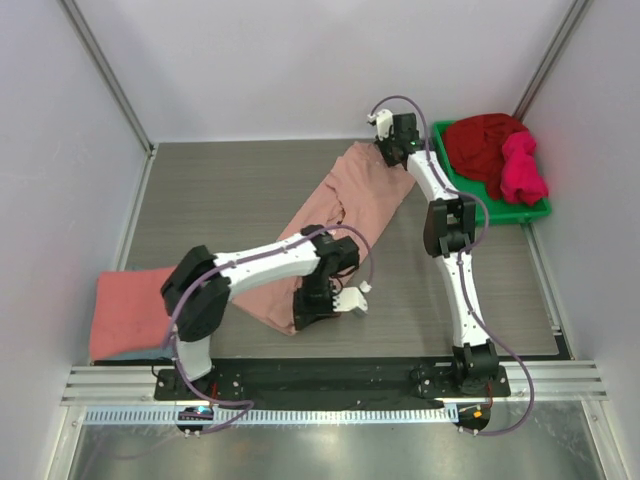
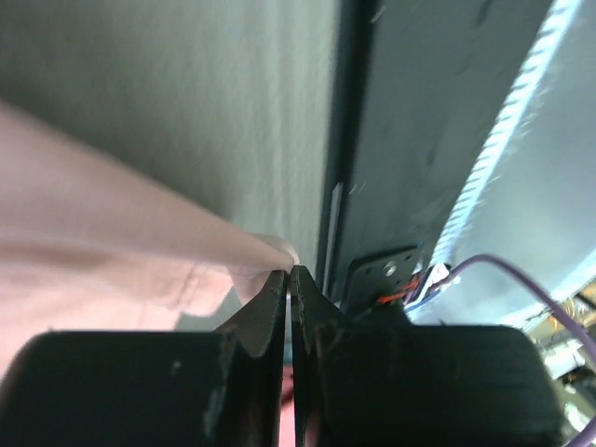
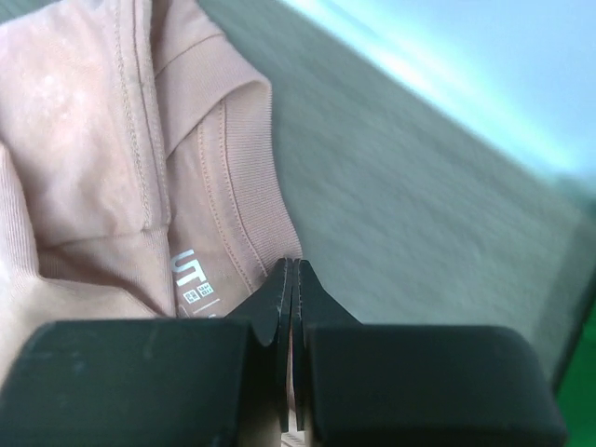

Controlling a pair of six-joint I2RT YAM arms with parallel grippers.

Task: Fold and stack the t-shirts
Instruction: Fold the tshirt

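A coral-red t-shirt [image 1: 125, 308] is laid folded at lower left, the pale pink t-shirt [image 1: 360, 195] is clamped by the left end effector [image 2: 290, 272] and right end effector [image 3: 293, 265], and two more t-shirts [image 1: 488, 142] are left.

A spread t-shirt [image 1: 340, 215] is laid slantwise across the middle of the table [image 1: 220, 190], its near end pinched in the left pincer [image 1: 303, 318] and its far end in the right pincer [image 1: 386, 153]. A folded t-shirt [image 1: 125, 310] is set at the near left edge. A bin [image 1: 500, 213] is placed in the far right corner. A bunched t-shirt [image 1: 482, 140] is held in it, with a second t-shirt [image 1: 522, 172] at its right.
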